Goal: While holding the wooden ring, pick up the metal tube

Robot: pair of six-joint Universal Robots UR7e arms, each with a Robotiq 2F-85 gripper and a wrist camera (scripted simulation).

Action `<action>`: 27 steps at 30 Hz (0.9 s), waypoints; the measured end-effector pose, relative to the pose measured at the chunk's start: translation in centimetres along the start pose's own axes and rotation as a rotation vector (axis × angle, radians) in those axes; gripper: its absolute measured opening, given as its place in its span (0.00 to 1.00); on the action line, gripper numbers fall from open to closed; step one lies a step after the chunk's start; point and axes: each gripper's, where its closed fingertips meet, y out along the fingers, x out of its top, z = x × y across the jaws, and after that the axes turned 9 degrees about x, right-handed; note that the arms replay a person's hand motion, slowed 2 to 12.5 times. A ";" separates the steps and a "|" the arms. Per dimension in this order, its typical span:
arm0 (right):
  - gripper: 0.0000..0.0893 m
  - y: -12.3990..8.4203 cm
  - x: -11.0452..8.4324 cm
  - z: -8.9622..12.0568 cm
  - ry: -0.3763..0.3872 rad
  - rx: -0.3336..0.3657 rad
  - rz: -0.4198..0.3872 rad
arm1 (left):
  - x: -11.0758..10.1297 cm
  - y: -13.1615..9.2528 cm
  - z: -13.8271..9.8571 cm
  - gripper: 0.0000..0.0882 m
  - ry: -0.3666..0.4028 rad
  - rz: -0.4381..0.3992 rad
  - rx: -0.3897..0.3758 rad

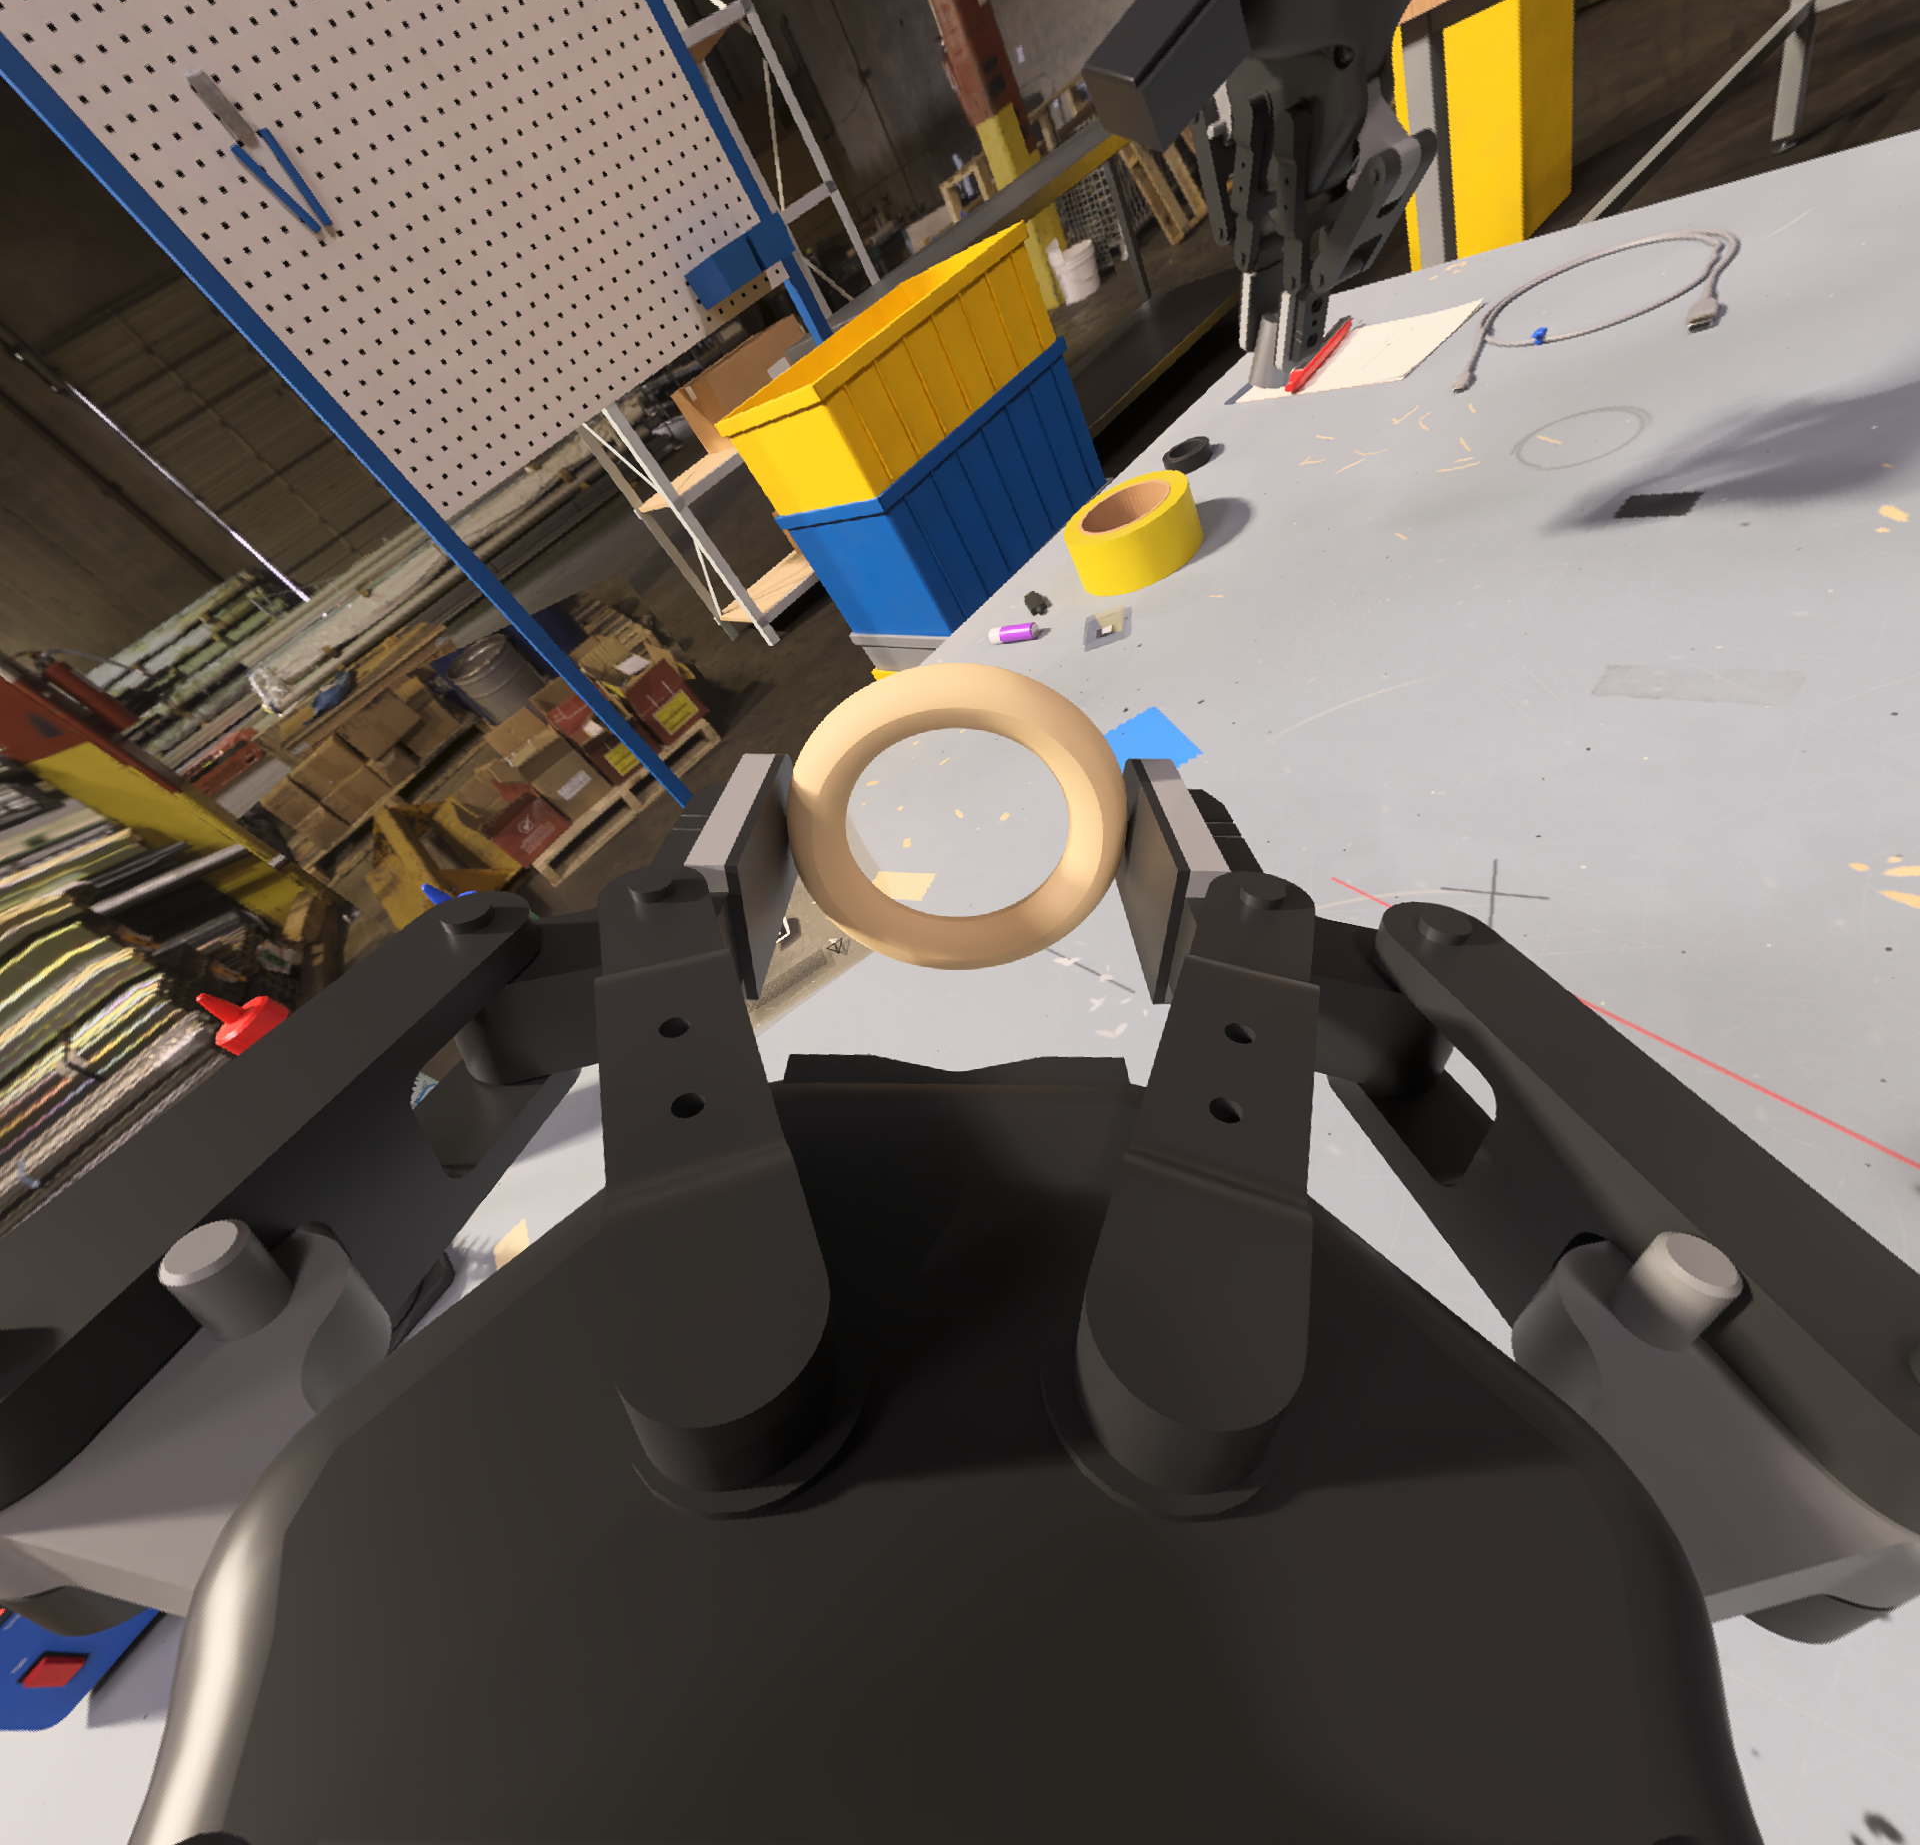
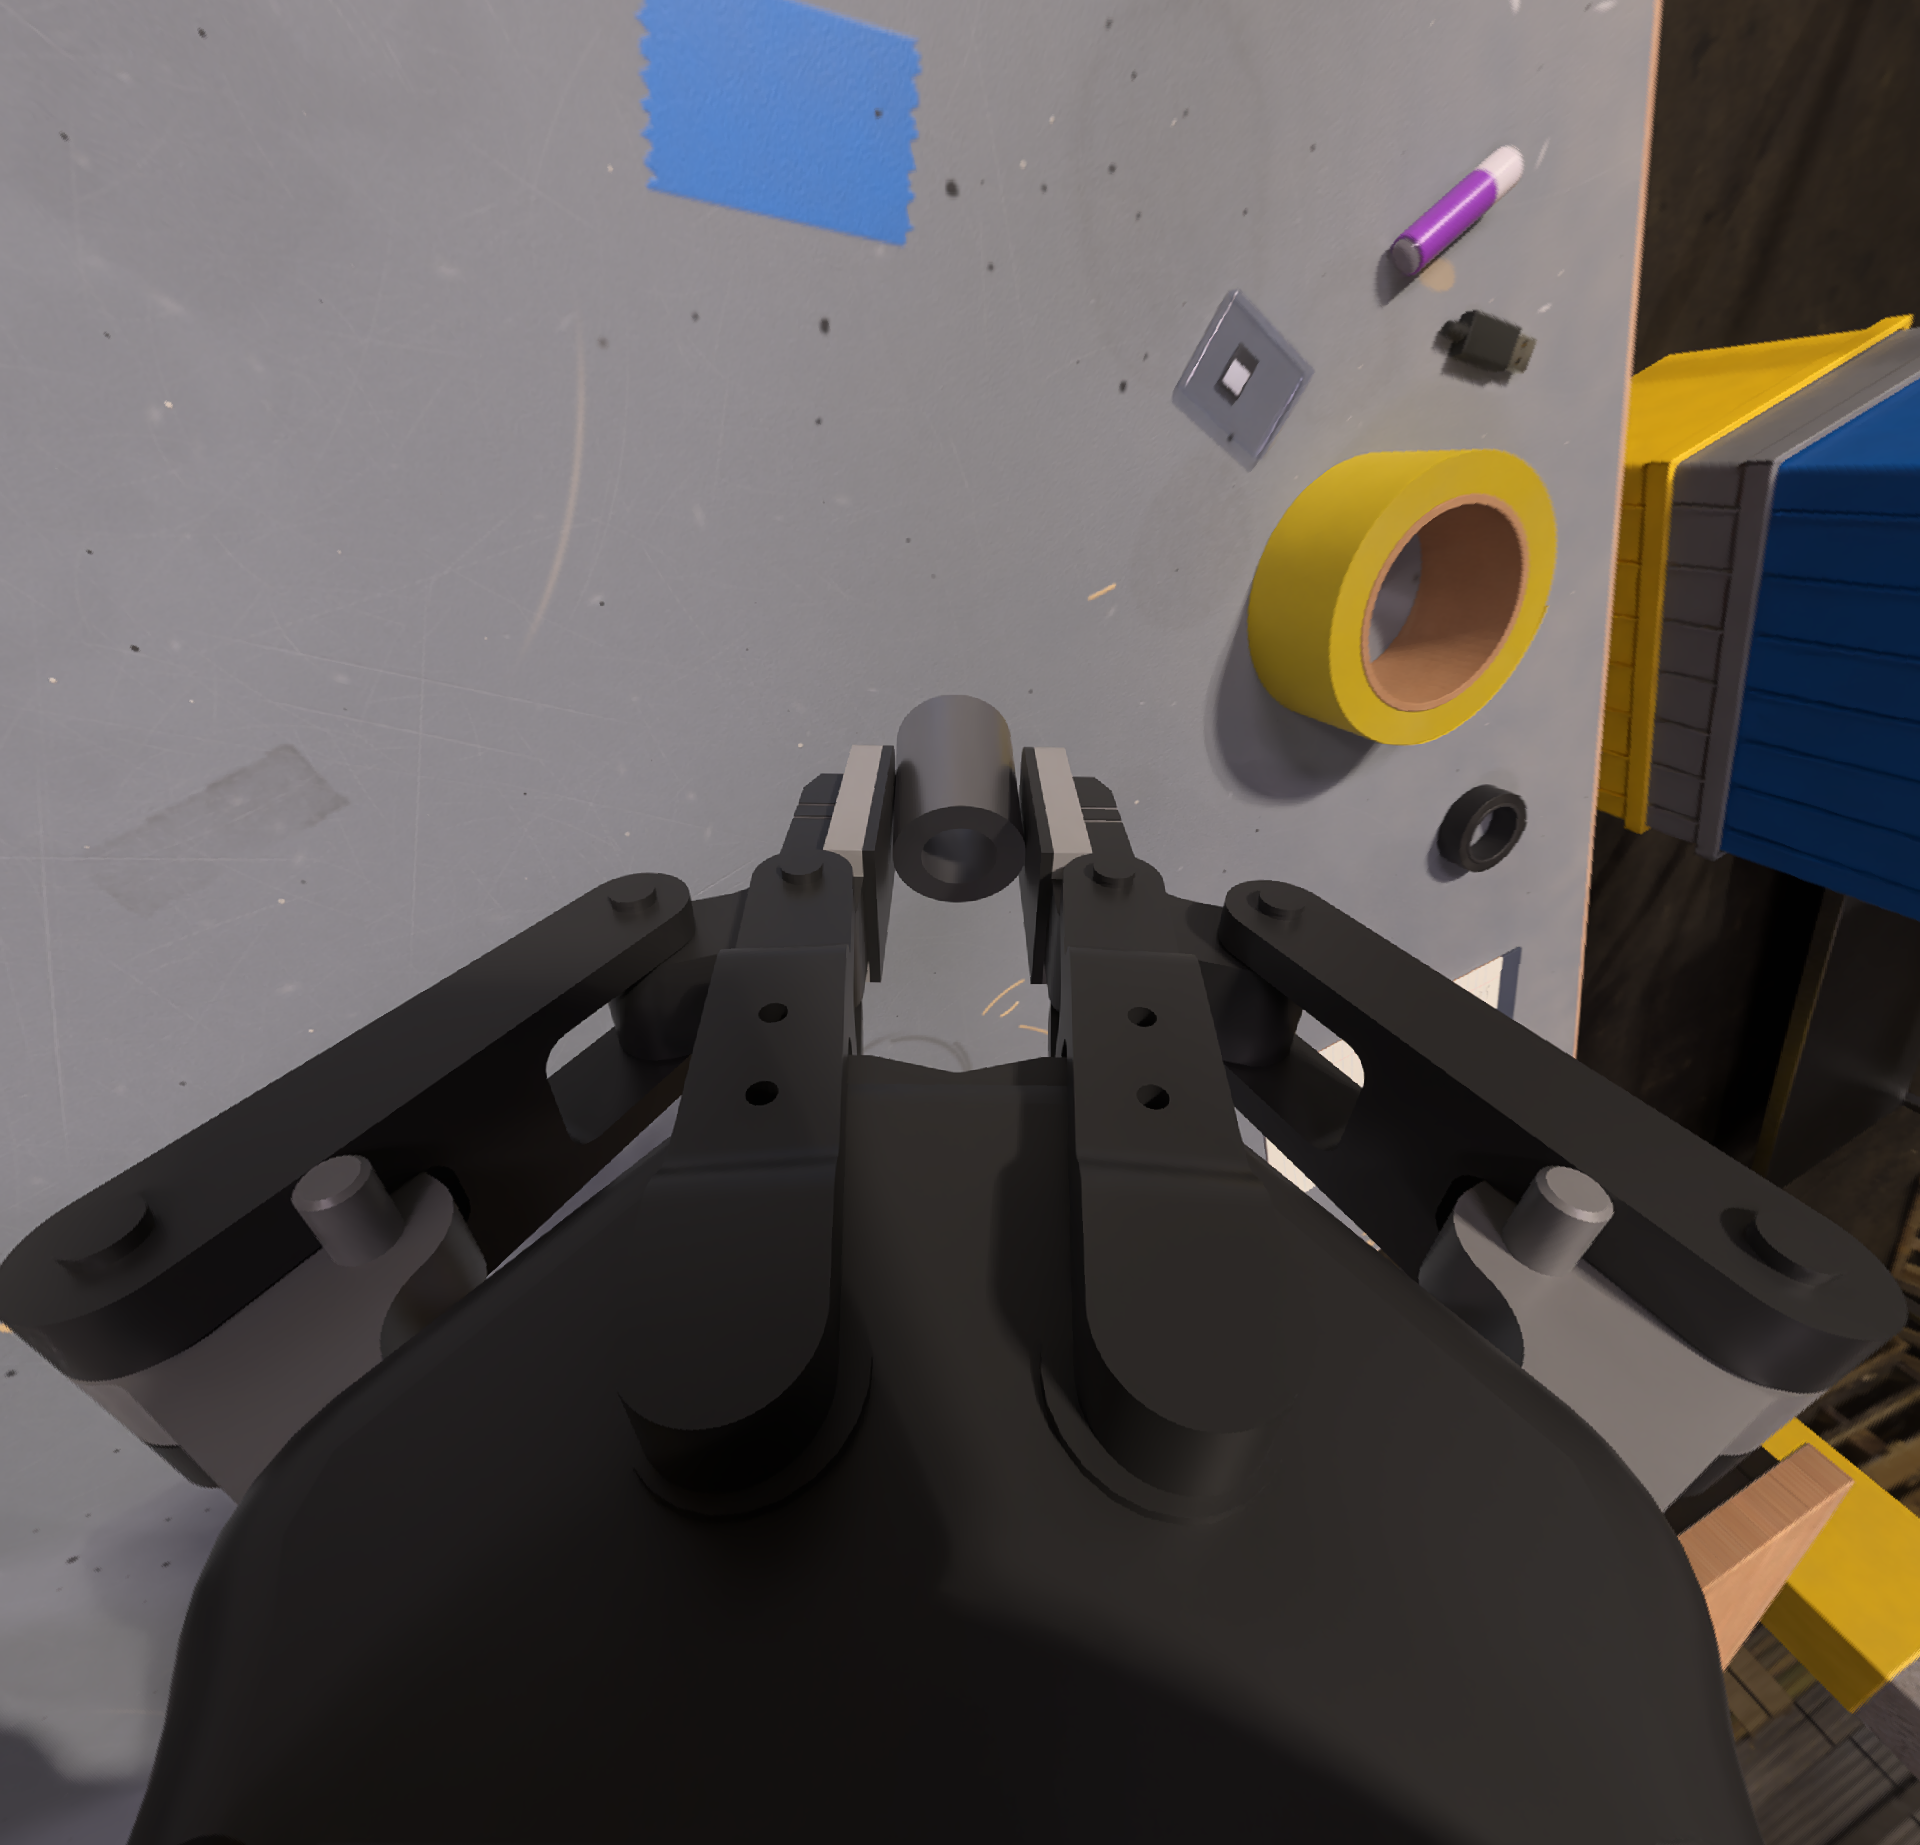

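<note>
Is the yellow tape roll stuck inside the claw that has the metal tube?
No, the yellow tape roll lies on the table off to the side, while the right claw pinches only the metal tube.

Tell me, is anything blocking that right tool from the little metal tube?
Nothing visible. The right tool already has the metal tube between its pads, which press both sides. The yellow tape roll lies off to one side.

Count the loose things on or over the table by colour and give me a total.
Yellow: 1, tape roll
Purple: 1, marker
Black: 2, small ring, small plug
Grey: 3, metal tube, square plate, cable
Tan: 1, wooden ring
Red: 1, pen
Total: 9
</note>
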 end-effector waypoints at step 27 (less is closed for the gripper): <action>0.24 -8.2 4.6 -0.2 -0.055 -0.162 -0.106 | 0.3 -0.2 -0.1 0.62 -0.001 -0.005 -0.002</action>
